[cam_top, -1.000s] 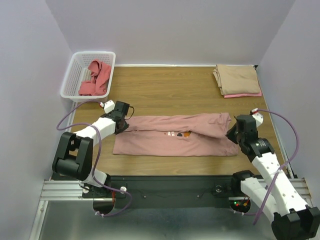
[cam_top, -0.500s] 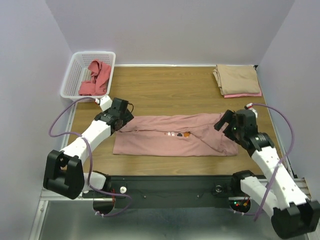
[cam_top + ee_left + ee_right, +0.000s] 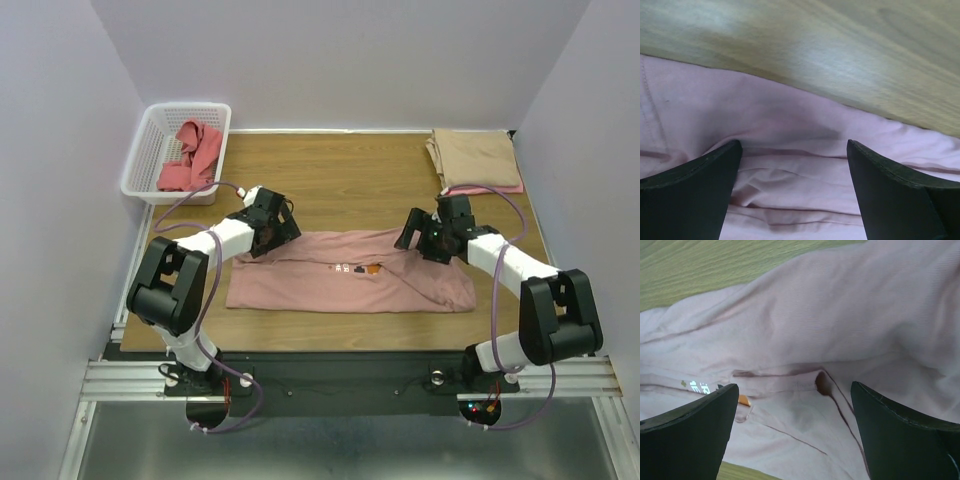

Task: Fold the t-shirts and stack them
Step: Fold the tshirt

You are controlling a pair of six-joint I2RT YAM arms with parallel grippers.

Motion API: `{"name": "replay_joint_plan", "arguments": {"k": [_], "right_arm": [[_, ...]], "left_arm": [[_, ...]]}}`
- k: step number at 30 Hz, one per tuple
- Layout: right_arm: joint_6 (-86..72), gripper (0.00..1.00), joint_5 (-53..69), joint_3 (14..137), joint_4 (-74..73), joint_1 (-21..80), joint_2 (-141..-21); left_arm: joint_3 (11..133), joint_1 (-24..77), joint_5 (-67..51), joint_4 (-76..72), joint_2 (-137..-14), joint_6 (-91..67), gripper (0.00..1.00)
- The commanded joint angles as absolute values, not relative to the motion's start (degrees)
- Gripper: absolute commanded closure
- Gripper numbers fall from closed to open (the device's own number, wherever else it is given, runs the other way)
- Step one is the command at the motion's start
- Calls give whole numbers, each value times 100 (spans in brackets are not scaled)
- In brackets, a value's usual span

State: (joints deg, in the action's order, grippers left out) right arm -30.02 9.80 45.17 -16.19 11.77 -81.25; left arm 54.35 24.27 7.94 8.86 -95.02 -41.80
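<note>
Nearest you, the dusty pink t-shirt (image 3: 350, 282) lies across the middle of the table (image 3: 330, 185), folded lengthwise into a long band, with its small printed figures (image 3: 352, 268) showing near the centre. Your left gripper (image 3: 280, 226) sits over the shirt's far left edge and your right gripper (image 3: 415, 232) over its far right part. Both have their fingers spread wide with only loose cloth beneath, gripping nothing. Farther back on the right, a folded tan t-shirt (image 3: 472, 155) rests on a pinkish t-shirt (image 3: 490, 190) whose edge peeks out. At the far left corner, a coral-red t-shirt (image 3: 192, 155) lies crumpled in the white basket (image 3: 141, 150)
</note>
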Motion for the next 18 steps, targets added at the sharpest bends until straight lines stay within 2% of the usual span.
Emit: {"name": "replay_joint_plan", "arguments": {"k": [1, 18], "right_arm": [[-2760, 0, 1475, 4650, -1160, 1230, -8121], [-2646, 0, 3357, 3464, -1028, 1485, -7199]], "left_arm": [[5476, 2356, 729, 668, -9536, -4069, 2], [4623, 2215, 809, 422, -9193, -4482, 2]]}}
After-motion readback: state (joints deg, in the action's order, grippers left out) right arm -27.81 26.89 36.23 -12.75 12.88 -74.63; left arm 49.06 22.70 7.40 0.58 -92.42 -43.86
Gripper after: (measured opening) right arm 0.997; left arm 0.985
